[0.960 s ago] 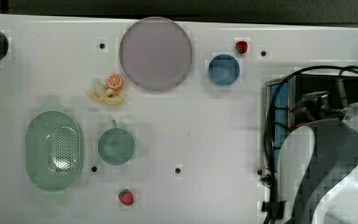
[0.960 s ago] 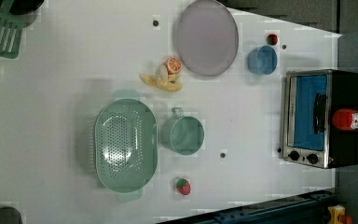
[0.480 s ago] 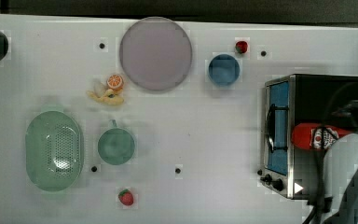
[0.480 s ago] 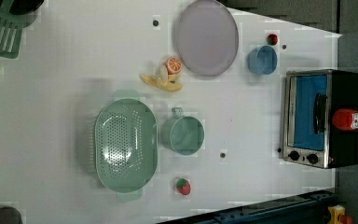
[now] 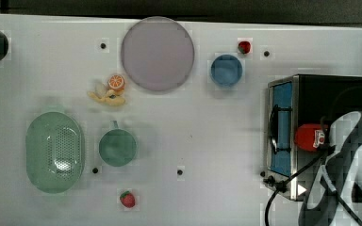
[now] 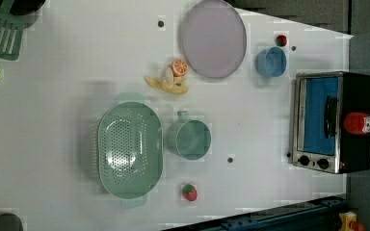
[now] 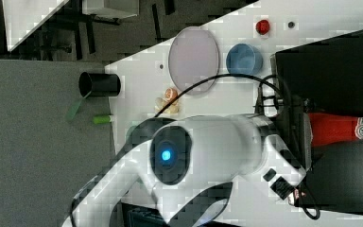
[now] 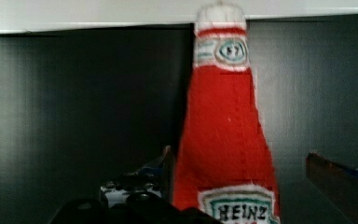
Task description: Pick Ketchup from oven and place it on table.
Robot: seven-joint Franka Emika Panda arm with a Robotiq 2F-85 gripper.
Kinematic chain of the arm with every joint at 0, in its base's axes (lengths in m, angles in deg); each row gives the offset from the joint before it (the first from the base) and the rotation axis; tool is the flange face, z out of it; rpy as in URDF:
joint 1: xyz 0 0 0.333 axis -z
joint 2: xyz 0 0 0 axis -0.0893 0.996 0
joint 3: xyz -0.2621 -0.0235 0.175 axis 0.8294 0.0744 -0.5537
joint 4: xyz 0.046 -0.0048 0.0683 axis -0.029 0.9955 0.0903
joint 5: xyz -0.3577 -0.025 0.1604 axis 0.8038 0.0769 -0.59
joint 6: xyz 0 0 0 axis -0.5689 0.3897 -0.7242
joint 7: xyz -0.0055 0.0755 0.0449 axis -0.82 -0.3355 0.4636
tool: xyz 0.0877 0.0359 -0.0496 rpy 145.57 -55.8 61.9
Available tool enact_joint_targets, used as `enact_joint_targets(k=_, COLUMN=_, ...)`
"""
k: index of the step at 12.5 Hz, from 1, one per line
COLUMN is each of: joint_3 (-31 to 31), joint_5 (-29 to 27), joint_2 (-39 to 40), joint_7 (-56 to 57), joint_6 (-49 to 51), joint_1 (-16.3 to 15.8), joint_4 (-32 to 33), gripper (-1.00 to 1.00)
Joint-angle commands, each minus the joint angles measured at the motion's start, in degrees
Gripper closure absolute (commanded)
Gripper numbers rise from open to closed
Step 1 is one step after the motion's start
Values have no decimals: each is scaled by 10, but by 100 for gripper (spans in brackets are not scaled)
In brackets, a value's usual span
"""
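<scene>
White arm (image 7: 217,142) reaching in with cables draped, tool (image 8: 242,168) spread wide, nothing gripped.

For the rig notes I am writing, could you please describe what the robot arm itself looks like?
The arm has smooth, rounded white housings with black bands at the joints. One joint cap is a black disc with a glowing blue light at its centre. Black cables loop loosely along the arm. The gripper's fingers look dark.
</scene>
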Motion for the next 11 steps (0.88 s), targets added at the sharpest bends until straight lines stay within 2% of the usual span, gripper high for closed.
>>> enact_joint_targets(k=1, joint_3=-15, joint_5=-27, joint_2=-11, joint_7=-5, joint_6=8, joint_1=-4, joint_4=-5, gripper=-100)
enact_joint_targets(k=3, joint_3=-16, joint_5=-33, joint_2=-5, joint_7=-5, joint_6=8, joint_1=-2, joint_4=1, gripper=-100)
enact_joint_targets(k=4, joint_3=-17, joint_5=-34, joint_2=-5, joint_7=-5, joint_6=8, joint_1=-2, joint_4=4, gripper=-49)
enact_joint_targets(k=5, joint_3=-17, joint_5=-34, joint_2=-7, joint_7=-5, joint_6=8, joint_1=-2, joint_4=2, gripper=-26)
enact_joint_targets(k=9, joint_3=-17, joint_5=-26, joint_2=-21, joint_7=-4, joint_6=9, joint_1=-8, joint_4=-23, gripper=-21)
enact_joint_targets(k=11, joint_3=-20, joint_5=18, joint_2=-48, joint_7=-3, joint_6=60, joint_1=-22, joint_4=-71, gripper=-21)
